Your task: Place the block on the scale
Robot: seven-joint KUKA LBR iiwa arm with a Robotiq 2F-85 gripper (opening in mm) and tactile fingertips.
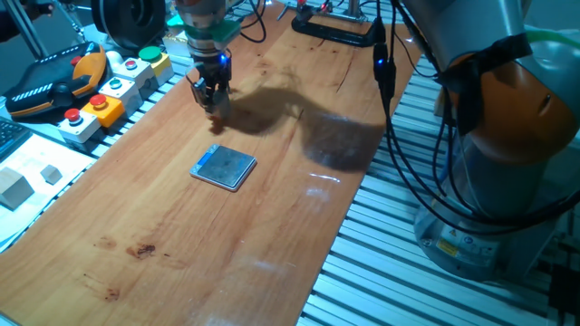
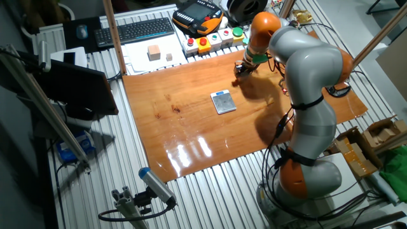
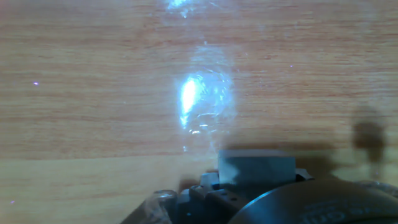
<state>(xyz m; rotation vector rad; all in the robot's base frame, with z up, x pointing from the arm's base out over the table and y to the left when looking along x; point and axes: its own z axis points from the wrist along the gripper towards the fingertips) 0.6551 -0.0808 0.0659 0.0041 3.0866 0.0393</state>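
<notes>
The scale [image 1: 224, 167] is a thin square with a grey-blue top plate, lying flat in the middle of the wooden table [image 1: 181, 263]. It also shows in the other fixed view [image 2: 223, 102]. My gripper [image 1: 215, 102] is low over the table, beyond the scale and apart from it, near the button boxes; it also shows in the other fixed view [image 2: 240, 69]. In the hand view the block [image 3: 256, 167], a small pale grey cube, sits between the jaws just above the wood. The fingers hide part of the block in both fixed views.
Coloured push-button boxes [image 1: 109, 91] line the table's left edge, with a teach pendant [image 1: 54, 81] behind them. A black clamp [image 1: 335, 32] lies at the far end. One larger and one small pale wooden block [image 1: 14, 188] sit off the table at left. My arm's base [image 1: 507, 181] stands at right.
</notes>
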